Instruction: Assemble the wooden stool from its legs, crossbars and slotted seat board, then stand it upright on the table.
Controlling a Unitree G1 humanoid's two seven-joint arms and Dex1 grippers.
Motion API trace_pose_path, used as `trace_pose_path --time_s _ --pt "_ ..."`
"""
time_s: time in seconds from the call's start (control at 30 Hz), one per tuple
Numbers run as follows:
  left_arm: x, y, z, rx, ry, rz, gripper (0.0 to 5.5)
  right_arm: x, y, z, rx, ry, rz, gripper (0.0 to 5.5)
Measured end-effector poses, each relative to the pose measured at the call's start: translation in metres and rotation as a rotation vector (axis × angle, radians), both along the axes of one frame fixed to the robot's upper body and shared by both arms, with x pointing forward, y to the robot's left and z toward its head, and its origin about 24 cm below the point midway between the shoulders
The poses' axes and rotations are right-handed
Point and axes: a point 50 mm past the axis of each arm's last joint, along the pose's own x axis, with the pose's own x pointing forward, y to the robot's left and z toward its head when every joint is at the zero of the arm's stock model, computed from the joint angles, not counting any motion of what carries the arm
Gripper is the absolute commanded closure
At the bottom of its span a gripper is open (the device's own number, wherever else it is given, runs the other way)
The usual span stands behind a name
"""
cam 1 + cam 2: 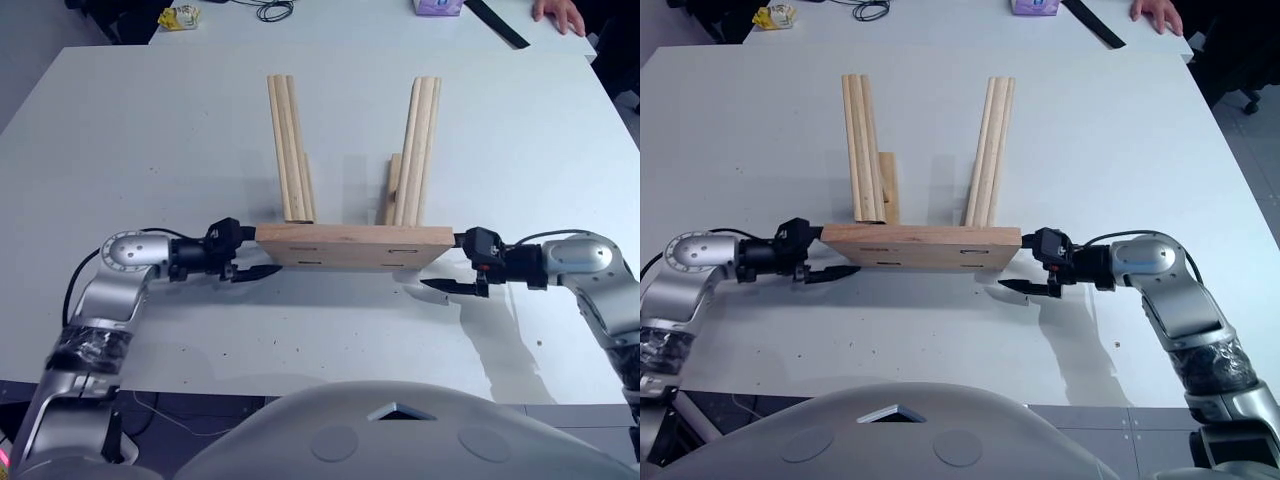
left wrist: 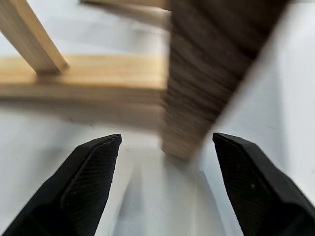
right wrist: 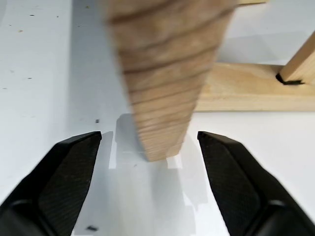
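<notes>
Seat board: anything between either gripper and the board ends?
Nothing visible. The left gripper and right gripper are both open, each straddling one end of the seat board, with only open gaps between fingers and wood.

Looking like a lab or office workspace to me. A big white table [image 1: 150,150] is taking up nearly the whole room, black cables [image 1: 272,10] are trailing over its far edge, a yellow packet [image 1: 181,16] is lying far left, and a small lilac box [image 1: 437,6] is sitting far right.
</notes>
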Motion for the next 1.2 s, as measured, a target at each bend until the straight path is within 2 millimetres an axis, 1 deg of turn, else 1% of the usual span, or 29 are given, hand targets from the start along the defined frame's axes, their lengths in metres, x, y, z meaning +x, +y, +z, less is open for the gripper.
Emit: trace_pose_path --time_s 0.13,0.17,0.23,0.27,0.47,0.63,0.67,0.9,1.07,1.13,1.2 --pt "0.003 -0.003 -0.004 -0.007 -0.009 -0.010 2.05 0.004 0.000 -0.005 -0.004 0.013 0.005 1.88" --pt "0.002 -0.004 -0.005 -0.009 -0.005 -0.019 2.01 0.004 0.001 -0.007 -0.006 0.020 0.014 2.06" --pt "0.000 -0.005 -0.006 -0.011 0.007 -0.037 2.01 0.004 0.002 -0.011 -0.001 0.030 0.024 2.24" --pt "-0.002 -0.006 -0.007 -0.012 0.014 -0.045 2.17 0.004 0.002 -0.012 -0.001 0.032 0.028 2.31" --pt "-0.004 -0.007 -0.009 -0.017 0.031 -0.065 3.07 0.003 0.008 -0.016 0.023 0.035 0.030 3.28" --pt "-0.004 -0.004 -0.012 -0.028 0.043 -0.043 3.84 0.004 0.007 -0.021 0.030 0.043 0.006 4.02" --pt "-0.004 -0.003 -0.012 -0.032 0.043 -0.042 3.98 0.004 0.007 -0.021 0.030 0.042 0.003 4.08" --pt "-0.007 -0.002 -0.013 -0.046 0.055 -0.031 4.02 0.004 0.006 -0.023 0.038 0.036 0.010 4.08" --pt "-0.019 -0.001 -0.012 -0.104 0.124 0.000 4.02 -0.001 0.004 -0.022 0.057 0.077 0.006 4.08" --pt "-0.024 0.000 -0.002 -0.145 0.151 0.013 4.02 -0.003 0.001 -0.012 0.091 0.117 0.001 4.08" --pt "-0.027 0.001 0.016 -0.216 0.168 0.024 4.02 -0.005 -0.004 0.004 0.146 0.171 -0.014 4.08"
